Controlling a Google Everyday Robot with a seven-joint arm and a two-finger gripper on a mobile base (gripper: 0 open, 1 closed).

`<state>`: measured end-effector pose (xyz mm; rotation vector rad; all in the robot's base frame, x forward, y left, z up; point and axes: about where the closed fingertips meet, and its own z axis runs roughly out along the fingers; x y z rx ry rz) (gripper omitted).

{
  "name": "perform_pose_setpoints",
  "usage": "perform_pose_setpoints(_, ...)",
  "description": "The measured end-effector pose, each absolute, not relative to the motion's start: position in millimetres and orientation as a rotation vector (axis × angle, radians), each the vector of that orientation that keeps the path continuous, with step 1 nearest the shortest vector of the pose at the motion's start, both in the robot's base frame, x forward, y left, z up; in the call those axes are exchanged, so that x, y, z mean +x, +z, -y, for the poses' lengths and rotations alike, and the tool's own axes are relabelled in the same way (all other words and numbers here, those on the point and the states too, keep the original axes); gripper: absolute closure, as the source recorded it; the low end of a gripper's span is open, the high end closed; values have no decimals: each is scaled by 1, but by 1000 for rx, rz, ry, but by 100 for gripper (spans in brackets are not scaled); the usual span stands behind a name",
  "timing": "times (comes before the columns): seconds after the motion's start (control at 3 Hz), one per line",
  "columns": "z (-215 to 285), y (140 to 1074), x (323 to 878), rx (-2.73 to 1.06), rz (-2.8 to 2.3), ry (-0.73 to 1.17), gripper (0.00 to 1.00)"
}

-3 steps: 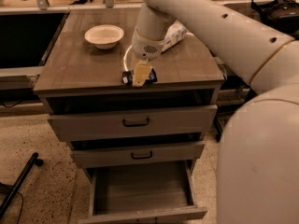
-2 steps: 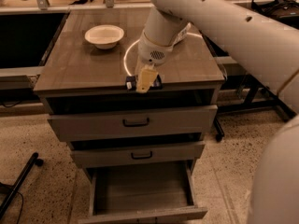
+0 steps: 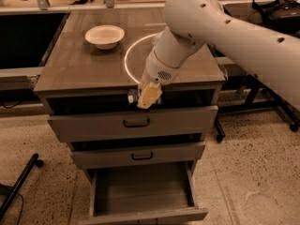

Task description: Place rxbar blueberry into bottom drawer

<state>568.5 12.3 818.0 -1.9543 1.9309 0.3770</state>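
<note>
My gripper hangs just past the front edge of the cabinet top, in front of the gap above the top drawer. Its pale yellow fingers are shut on the rxbar blueberry, a small dark navy wrapper whose end sticks out to the left of the fingers. The bottom drawer is pulled open below, a wide shallow box with a bare wood floor. The gripper is well above it, roughly over its middle.
A white bowl sits on the cabinet top at the back left. The top drawer and middle drawer with black handles are shut. A black stand leg lies on the floor at left; table legs stand at right.
The gripper has moved with the bar from over the cabinet top forward and down past its front edge. The arm swung along with it.
</note>
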Motion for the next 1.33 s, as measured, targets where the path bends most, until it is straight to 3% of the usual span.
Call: perform_pose_setpoints(1.33,1,777,539,-1822,-1927,481,100)
